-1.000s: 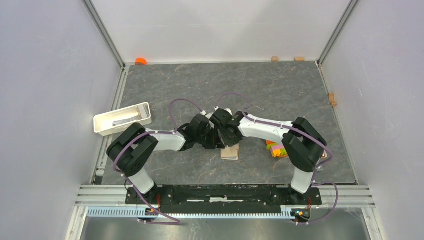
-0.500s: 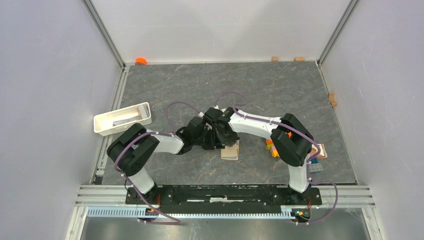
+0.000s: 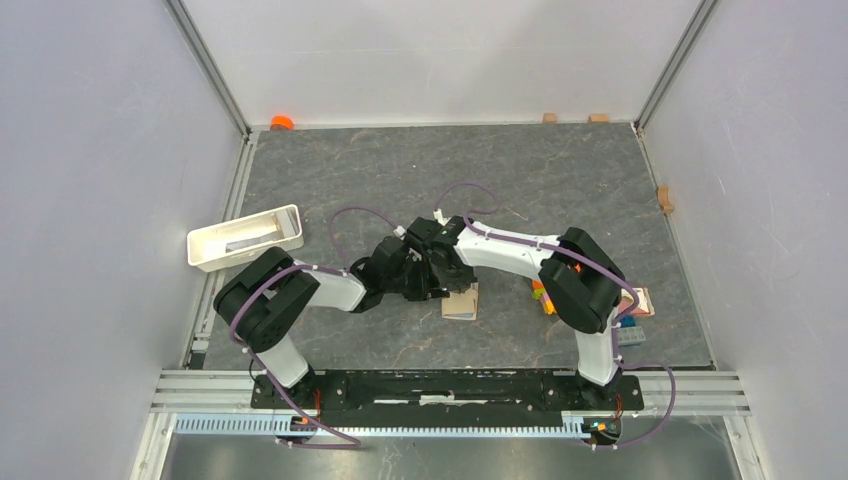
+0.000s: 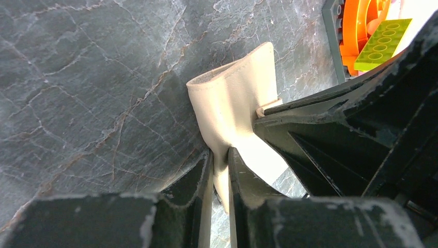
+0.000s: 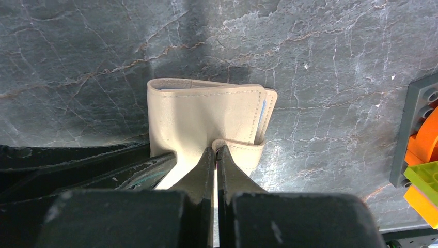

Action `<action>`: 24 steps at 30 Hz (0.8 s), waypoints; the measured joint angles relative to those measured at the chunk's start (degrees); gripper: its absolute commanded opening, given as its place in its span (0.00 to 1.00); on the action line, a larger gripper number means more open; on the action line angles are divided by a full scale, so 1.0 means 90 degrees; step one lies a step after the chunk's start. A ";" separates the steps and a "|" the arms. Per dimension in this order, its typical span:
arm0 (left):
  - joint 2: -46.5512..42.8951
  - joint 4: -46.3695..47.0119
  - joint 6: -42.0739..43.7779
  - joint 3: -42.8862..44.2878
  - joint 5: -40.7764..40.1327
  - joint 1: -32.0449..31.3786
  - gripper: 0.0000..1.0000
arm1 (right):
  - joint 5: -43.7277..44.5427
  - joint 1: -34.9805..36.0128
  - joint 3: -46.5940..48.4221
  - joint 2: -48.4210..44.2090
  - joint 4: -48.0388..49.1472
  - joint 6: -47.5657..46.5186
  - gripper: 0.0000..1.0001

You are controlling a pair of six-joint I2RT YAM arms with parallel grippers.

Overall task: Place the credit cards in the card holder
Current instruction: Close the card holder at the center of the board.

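The beige card holder (image 3: 462, 303) lies folded on the dark table between both arms. In the left wrist view my left gripper (image 4: 220, 155) is shut on one lifted edge of the card holder (image 4: 232, 101). In the right wrist view my right gripper (image 5: 216, 151) is shut on the snap tab (image 5: 244, 148) of the card holder (image 5: 201, 111). A thin blue edge (image 5: 263, 114) shows inside the fold. A pale card with reddish print (image 3: 640, 300) lies at the right, behind the right arm. The blue and grey cards are not clearly visible.
A white tray (image 3: 212, 262) stands at the left, with something grey inside. Coloured toy bricks (image 3: 545, 296) sit right of the holder; they also show in the left wrist view (image 4: 374, 31) and the right wrist view (image 5: 421, 170). An orange object (image 3: 282, 122) lies at the back left.
The right arm's elbow has swung left and back, uncovering the pale card at the right. Both grippers have stayed in place on the card holder.
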 measured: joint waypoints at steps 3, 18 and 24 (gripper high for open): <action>-0.0002 0.0061 -0.0049 -0.0041 -0.0017 0.0000 0.14 | 0.0066 0.0022 0.0005 0.0012 -0.0017 0.0148 0.00; -0.0223 0.0126 -0.0141 -0.0255 -0.0304 -0.0002 0.18 | 0.0301 0.0134 0.0180 0.0126 0.0002 0.0221 0.00; -0.0789 -0.0410 -0.0002 -0.0418 -0.0838 0.0141 0.24 | 0.0593 0.0289 0.0296 0.0138 0.0726 0.0141 0.03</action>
